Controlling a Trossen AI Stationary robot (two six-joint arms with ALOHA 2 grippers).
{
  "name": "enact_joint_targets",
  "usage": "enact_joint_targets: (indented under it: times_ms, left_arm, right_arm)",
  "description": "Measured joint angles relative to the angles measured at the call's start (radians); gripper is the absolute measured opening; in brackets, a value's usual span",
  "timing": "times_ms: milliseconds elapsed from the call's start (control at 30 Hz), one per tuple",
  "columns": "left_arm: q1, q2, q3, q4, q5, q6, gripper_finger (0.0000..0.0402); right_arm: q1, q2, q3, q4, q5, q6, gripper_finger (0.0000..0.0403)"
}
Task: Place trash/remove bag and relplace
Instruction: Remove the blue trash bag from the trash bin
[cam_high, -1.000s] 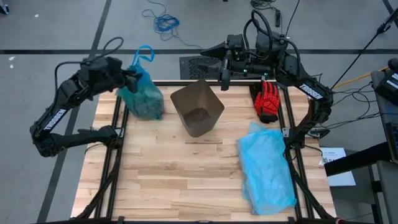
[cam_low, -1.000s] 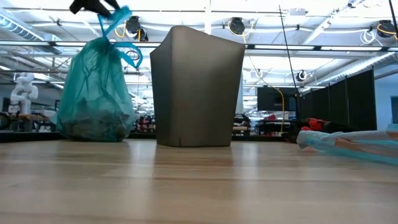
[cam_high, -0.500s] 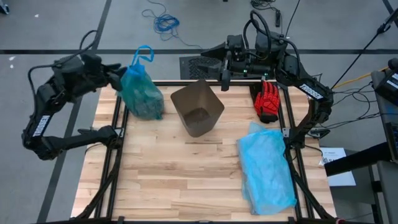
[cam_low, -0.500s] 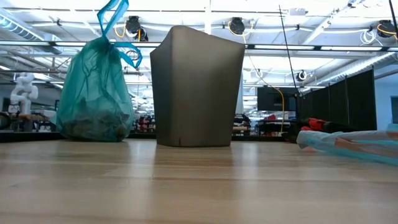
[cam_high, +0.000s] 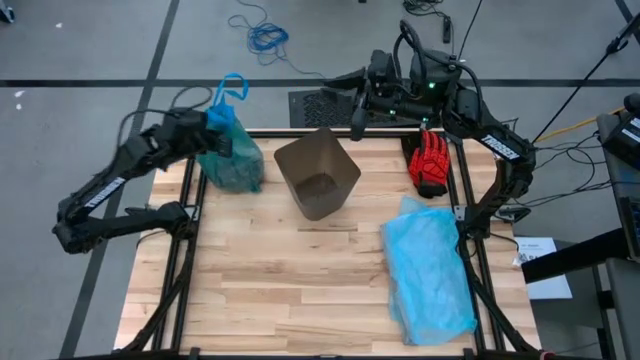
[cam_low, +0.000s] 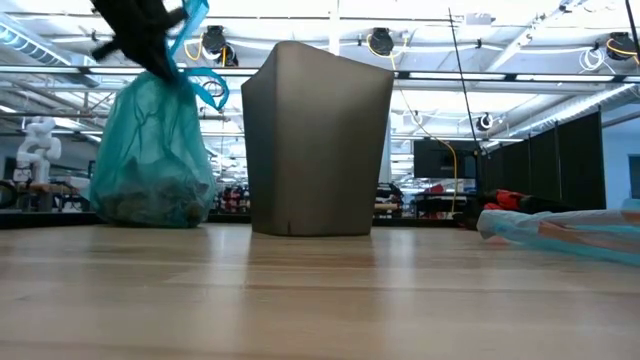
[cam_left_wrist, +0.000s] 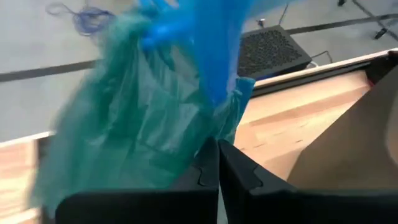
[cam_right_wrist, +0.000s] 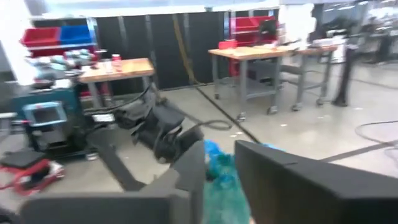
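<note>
**Left hand closed at the far-left corner, right hand parted at the far edge**

The left arm runs from its base beside the bench's left edge up and inward, elbow bent, forearm angled toward the far-left corner. Its left hand (cam_high: 212, 138) sits at the end of that reach, and in the left wrist view the two dark fingers (cam_left_wrist: 239, 171) lie pressed together with no gap between them. The right arm folds from its base on the right side across the far edge, wrist level, with the right hand (cam_high: 356, 118) pointing left; its fingers (cam_right_wrist: 189, 168) stand apart.
</note>
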Motion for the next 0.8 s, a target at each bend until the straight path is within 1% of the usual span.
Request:
enact_joint_targets:
  times_ms: [100, 167, 267, 400, 633, 800]
  left_arm:
    - [0.000, 0.001, -0.093, 0.122, -0.001, -0.002, 0.0002]
    - [0.000, 0.002, -0.160, 0.193, -0.042, -0.008, 0.0002]
    - [0.007, 0.004, -0.256, 0.266, -0.074, -0.057, 0.0002]
    - [0.009, 0.004, -0.362, 0.329, -0.032, -0.102, 0.0001]
    - [0.010, 0.004, -0.536, 0.402, -0.032, -0.108, 0.0001]
    - [0.010, 0.004, -0.645, 0.486, -0.034, -0.121, 0.0001]
  right_arm:
    - [0.001, 0.000, 0.000, 0.000, 0.014, -0.026, 0.0021]
    - [0.002, 0.000, 0.000, 0.000, 0.027, -0.030, 0.0006]
    - [0.002, 0.000, 0.000, -0.001, 0.032, -0.026, 0.0009]
    - [0.002, 0.000, 0.000, -0.008, 0.033, -0.024, 0.0002]
    - [0.002, 0.000, 0.000, -0.027, 0.033, -0.015, 0.0001]
    - [0.002, 0.000, 0.000, -0.054, 0.034, 0.000, 0.0001]
